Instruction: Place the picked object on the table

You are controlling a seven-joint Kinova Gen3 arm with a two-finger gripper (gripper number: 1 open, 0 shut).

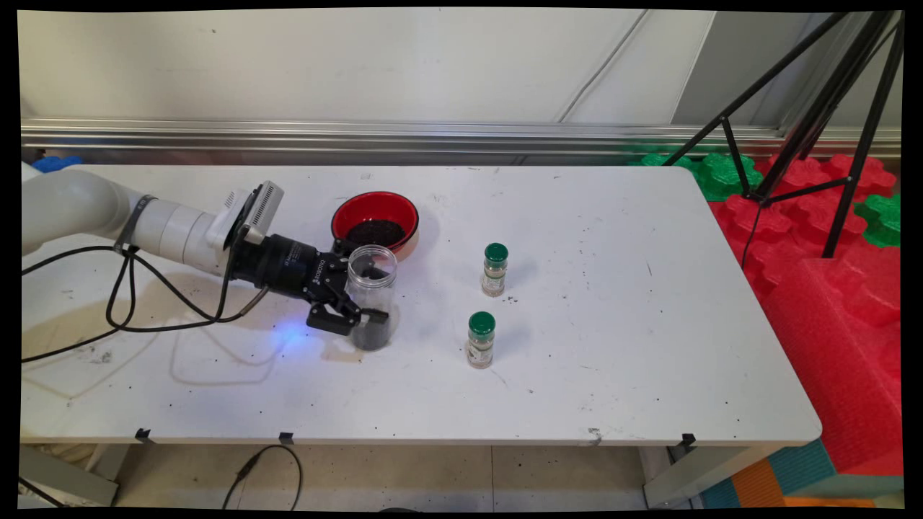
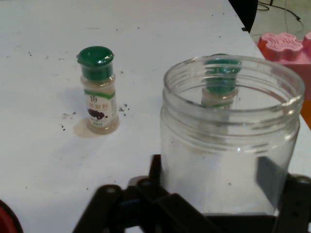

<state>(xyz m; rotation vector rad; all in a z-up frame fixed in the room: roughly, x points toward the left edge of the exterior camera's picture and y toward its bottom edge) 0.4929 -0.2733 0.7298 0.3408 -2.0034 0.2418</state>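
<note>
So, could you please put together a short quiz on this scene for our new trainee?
1. True or false: the clear jar stands upright between the jaws.
2. How many green-capped spice bottles stand on the table?
3. The red bowl holds: A) dark grains B) water C) nothing.

Key: 1 true; the gripper is closed on it. 2 two. 3 A.

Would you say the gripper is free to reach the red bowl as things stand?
Probably not: the gripper is closed on the clear jar, so its fingers are taken, though the red bowl sits unobstructed just behind.
</note>
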